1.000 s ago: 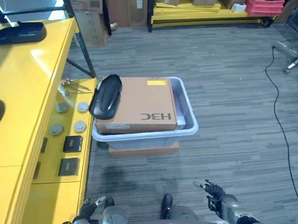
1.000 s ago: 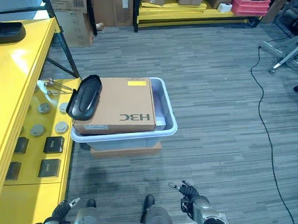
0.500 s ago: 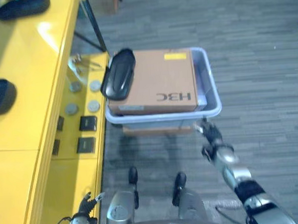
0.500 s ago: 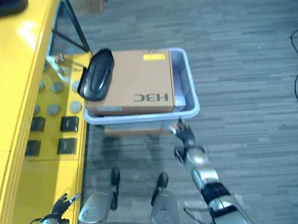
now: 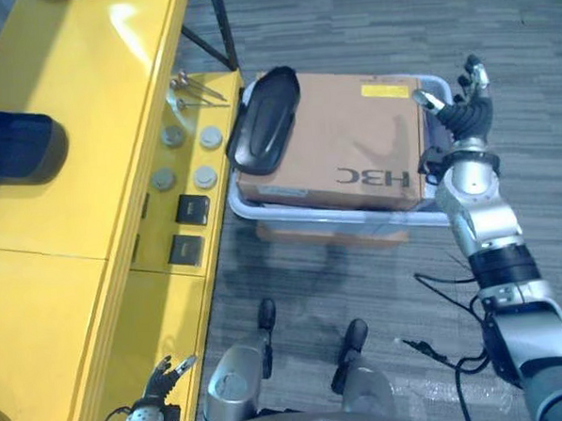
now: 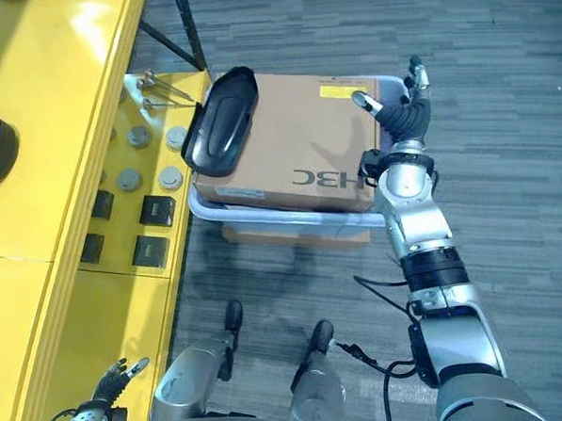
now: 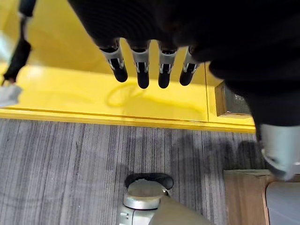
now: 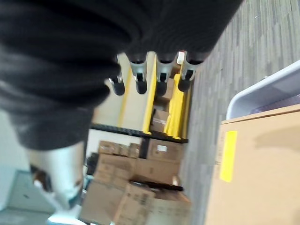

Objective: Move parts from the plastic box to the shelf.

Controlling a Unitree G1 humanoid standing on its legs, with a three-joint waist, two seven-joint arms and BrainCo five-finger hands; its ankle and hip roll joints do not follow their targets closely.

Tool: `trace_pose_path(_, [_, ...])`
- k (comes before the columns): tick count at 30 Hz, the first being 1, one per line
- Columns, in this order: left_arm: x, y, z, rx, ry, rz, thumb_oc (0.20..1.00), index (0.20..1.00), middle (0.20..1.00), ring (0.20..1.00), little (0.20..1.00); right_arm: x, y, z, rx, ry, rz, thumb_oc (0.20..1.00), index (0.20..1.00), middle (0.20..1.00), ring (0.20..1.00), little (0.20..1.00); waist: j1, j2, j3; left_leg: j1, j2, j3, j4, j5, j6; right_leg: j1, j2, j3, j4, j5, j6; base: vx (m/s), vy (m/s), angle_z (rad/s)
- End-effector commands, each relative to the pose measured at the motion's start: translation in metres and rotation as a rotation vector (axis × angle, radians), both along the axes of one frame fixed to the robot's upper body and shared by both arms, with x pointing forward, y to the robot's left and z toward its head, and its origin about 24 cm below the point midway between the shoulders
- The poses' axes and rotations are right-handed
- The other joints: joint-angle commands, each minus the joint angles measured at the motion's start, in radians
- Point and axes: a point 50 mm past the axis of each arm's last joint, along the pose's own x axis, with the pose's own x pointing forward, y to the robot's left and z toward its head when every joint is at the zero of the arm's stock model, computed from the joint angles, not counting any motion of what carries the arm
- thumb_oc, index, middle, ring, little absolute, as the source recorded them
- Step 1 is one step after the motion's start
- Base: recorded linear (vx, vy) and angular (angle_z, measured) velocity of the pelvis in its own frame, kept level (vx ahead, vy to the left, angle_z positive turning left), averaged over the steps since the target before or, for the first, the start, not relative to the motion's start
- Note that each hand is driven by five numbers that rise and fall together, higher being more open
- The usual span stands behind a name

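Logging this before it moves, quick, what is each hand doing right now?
Left hand: open, holding nothing, low beside the yellow shelf.
Right hand: open, holding nothing, raised at the cardboard box.

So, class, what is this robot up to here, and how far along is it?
The robot is only starting. Its right hand hangs open over the right end of the plastic box, beside the cardboard box that fills it, gripping nothing. A black tray-like part lies across the box's left edge. The left hand hangs low and open by the yellow shelf, which already carries round and square parts.
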Motion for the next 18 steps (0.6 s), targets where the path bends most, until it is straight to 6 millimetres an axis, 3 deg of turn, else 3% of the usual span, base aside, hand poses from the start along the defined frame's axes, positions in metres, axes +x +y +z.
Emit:
trace_pose_path(1, [-0.019, 0.009, -0.003, 0.010, 0.043, -0.006, 1.000, 1.000, 1.000, 1.000, 1.000, 0.002, -0.016, -0.015, -0.075, 0.081, -0.084, 1.000, 1.000, 1.000, 1.000, 1.000, 0.037, 0.006, -0.066, -0.037, 0.062, -0.059, 0.002, -0.007, -0.044, -0.042, -0.033, -0.029, 0.091, -0.063, 0.018, 0.00, 0.093, 0.11])
trace_pose_path(7, [-0.023, 0.006, -0.005, 0.005, 0.051, -0.035, 1.000, 1.000, 1.000, 1.000, 1.000, 0.010, -0.049, -0.037, -0.118, 0.267, -0.326, 1.000, 1.000, 1.000, 1.000, 1.000, 0.099, 0.023, -0.059, -0.045, 0.046, -0.088, 0.014, -0.011, -0.039, -0.022, -0.059, -0.071, 0.101, -0.068, 0.025, 0.00, 0.099, 0.20])
trace_pose_path(18, [-0.029, 0.011, -0.004, 0.011, 0.054, -0.051, 1.000, 1.000, 1.000, 1.000, 1.000, 0.016, -0.058, -0.036, -0.128, 0.341, -0.415, 1.000, 1.000, 1.000, 1.000, 1.000, 0.178, 0.033, -0.062, -0.045, 0.014, -0.132, -0.003, -0.005, -0.027, 0.011, -0.088, -0.123, 0.086, -0.062, 0.046, 0.00, 0.075, 0.18])
